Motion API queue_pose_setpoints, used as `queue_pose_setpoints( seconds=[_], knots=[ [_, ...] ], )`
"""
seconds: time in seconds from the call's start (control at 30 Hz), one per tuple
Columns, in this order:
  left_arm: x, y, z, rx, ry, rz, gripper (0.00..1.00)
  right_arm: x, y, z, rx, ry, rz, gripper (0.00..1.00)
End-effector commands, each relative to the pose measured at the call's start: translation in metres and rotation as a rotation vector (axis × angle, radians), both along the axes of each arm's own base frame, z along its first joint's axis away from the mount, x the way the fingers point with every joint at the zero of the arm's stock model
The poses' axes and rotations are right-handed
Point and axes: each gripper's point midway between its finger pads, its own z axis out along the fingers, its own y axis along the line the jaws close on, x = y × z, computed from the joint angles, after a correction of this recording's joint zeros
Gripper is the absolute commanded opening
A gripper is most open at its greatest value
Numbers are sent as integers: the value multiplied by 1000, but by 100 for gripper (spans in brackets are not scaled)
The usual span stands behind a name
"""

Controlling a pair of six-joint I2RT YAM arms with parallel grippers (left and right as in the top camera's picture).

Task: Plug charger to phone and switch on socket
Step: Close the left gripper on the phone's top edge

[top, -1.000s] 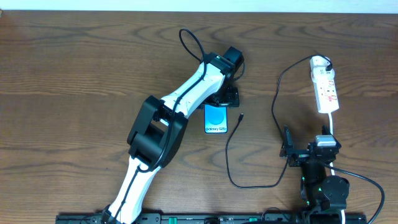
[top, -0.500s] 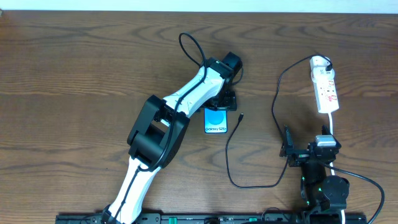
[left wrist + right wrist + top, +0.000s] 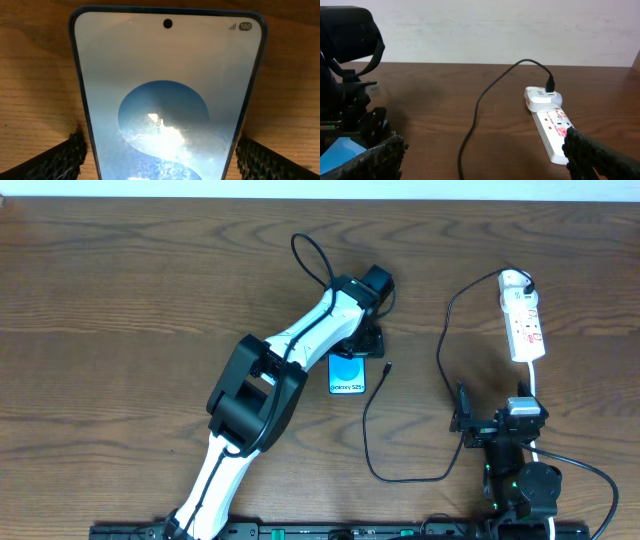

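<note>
The phone lies flat on the table, its light-blue screen up, and fills the left wrist view. My left gripper is open and straddles the phone's far end. One black pad stands on each side, with a thin strip of wood between pad and frame. The charger loops across the table and its connector tip lies just right of the phone. The socket lies at the back right. My right gripper is open and empty, short of the socket.
A white adapter with the charger's black plug sits at the socket's far end. The socket's thick white cord runs back toward the right arm. The left arm stretches diagonally over the table's middle. A pale wall lies beyond the far edge.
The left wrist has lowered slightly above the phone's far end. The right arm, the charger and the socket have not moved.
</note>
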Motion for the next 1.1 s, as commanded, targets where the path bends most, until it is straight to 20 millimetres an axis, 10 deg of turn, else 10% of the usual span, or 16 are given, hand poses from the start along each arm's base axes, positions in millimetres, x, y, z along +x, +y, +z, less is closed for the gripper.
queue_pose_setpoints(
  seconds=[0.0,1.07],
  knots=[
    [-8,-1,-9,2,25,1,98,0,0,-1,3,1,-4,99],
    [-8,1,-9,23,15,-31,98,0,0,-1,3,1,-4,99]
  ],
)
